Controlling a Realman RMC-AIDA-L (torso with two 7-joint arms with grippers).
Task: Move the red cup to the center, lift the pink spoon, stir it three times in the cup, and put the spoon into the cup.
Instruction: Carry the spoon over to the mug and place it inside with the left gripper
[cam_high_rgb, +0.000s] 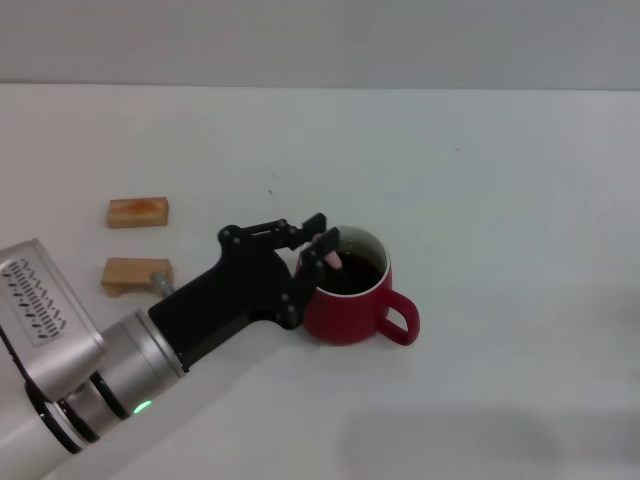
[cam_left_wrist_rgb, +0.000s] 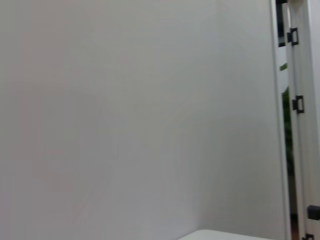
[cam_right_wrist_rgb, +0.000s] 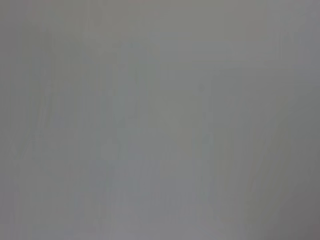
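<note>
While my left gripper (cam_high_rgb: 318, 243) is pinching pink spoon (cam_high_rgb: 331, 254) over red cup (cam_high_rgb: 348, 285), handle is feeling thin, light, slippery (liquid below); clamping handle's top end. Right gripper not showing.

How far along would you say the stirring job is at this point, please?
The red cup already stands mid-table. The left gripper holds the pink spoon over the rim, its tip in the cup. Releasing the spoon remains; stirs done cannot be counted.
</note>
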